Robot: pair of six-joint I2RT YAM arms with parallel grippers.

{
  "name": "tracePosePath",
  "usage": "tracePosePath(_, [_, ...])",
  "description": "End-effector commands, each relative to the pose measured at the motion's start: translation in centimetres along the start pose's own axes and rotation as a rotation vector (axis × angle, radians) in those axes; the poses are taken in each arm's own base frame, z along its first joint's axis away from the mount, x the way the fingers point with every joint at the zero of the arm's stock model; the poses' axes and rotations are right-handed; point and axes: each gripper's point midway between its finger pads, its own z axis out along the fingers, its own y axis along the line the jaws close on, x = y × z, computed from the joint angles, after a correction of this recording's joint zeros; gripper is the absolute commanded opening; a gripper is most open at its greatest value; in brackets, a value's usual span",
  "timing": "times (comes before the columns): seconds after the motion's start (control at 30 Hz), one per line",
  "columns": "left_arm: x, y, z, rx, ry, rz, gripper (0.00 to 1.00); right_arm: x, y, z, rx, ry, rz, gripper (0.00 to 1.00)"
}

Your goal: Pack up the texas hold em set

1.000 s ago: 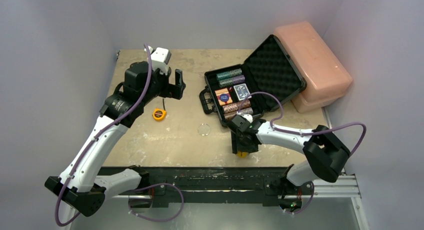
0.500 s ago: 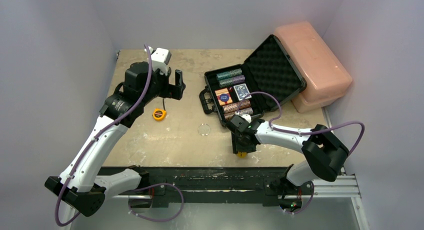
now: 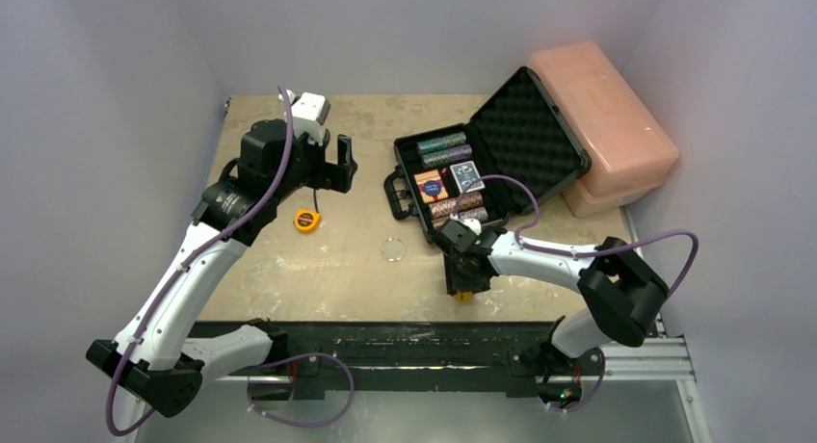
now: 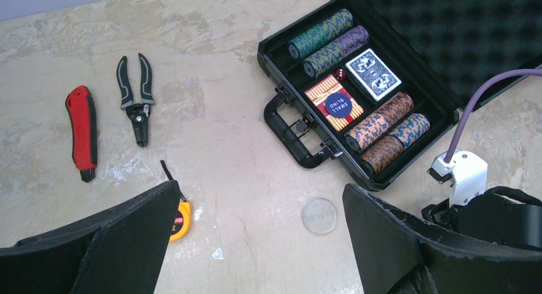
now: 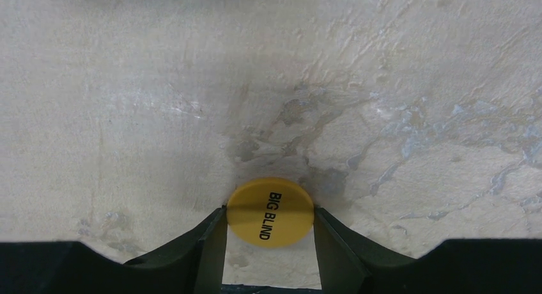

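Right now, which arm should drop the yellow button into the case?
Right. The right gripper clamps both edges of the button, close to the case. The left gripper hangs open on the table's other side, holding nothing.

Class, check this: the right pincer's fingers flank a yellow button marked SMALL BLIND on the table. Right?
Not quite. The yellow button in the right pincer reads BIG BLIND, not SMALL BLIND; the right wrist view shows it. The rest stands.
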Motion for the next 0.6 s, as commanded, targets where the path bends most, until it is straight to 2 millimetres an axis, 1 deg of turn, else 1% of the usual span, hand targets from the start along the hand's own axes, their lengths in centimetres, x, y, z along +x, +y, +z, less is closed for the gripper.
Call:
tracePosePath(0.0, [-1.8,0.1,-0.5,-0.002,-0.055,0.016,1.0,-2.3,1.8,-1.1,-0.035,-0.063,0.001,0.47])
tracePosePath(0.57, [-1.9,0.1,-0.6,-0.004,-0.057,0.016,1.0,-6.0,4.4,-4.3,-0.097,-0.138,-0.008,0.46])
